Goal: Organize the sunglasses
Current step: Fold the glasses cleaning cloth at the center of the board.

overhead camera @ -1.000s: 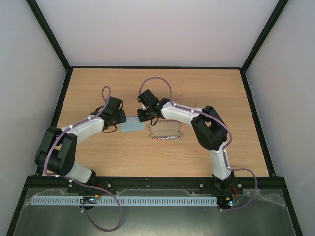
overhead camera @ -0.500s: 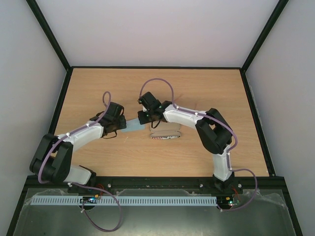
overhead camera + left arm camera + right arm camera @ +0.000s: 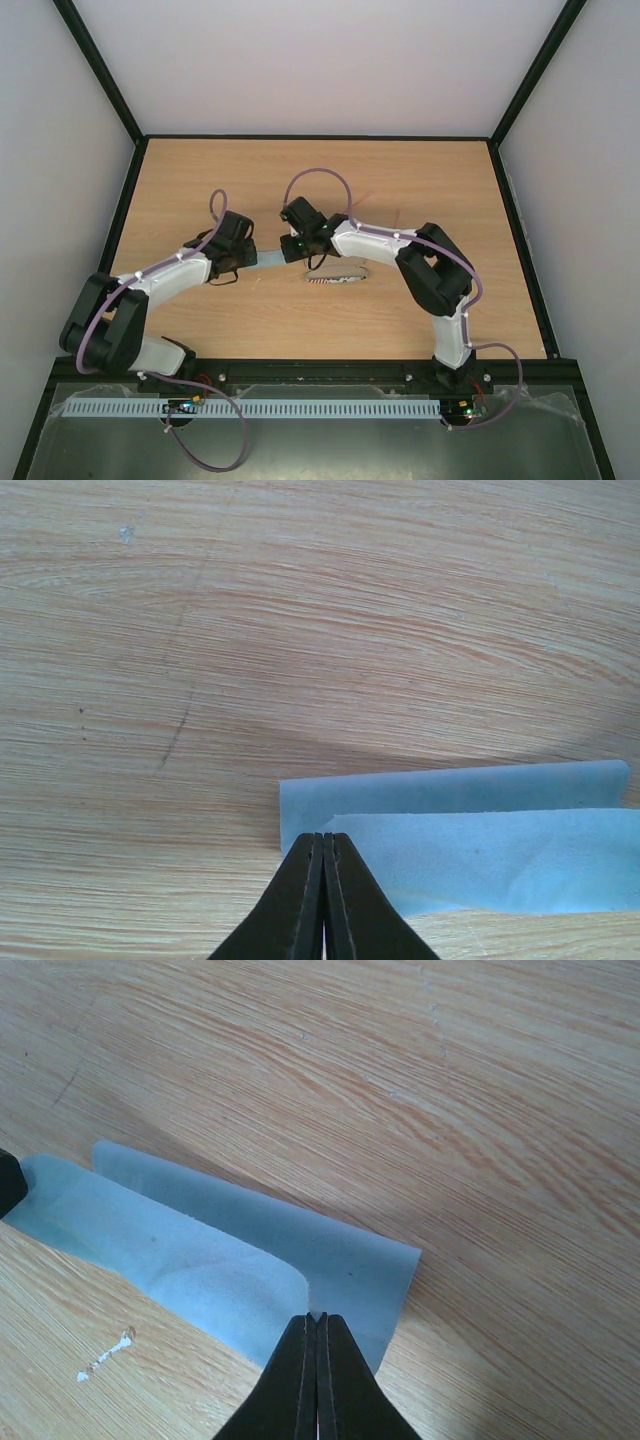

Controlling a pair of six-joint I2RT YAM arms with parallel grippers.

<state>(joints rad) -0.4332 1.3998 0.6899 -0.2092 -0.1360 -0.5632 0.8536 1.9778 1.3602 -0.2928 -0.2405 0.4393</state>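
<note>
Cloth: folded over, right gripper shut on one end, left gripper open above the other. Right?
No: left wrist view shows the left gripper shut on the cloth too. Folded over, right gripper shut on its other end: both correct.

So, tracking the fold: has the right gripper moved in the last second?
Yes. The right gripper, shut on the cloth, has shifted toward the near edge, closer to the case in the top view.

Robot laboratory cell: a left arm [image 3: 175,265] and a right arm [image 3: 375,235] are sitting bolted at the near edge of a wooden table [image 3: 200,320]; plain white walls [image 3: 320,60] and a black frame [image 3: 104,75] are enclosing it, purple cables [image 3: 318,171] are looping off the arms, and a slotted duct [image 3: 300,408] is running along the front.
</note>
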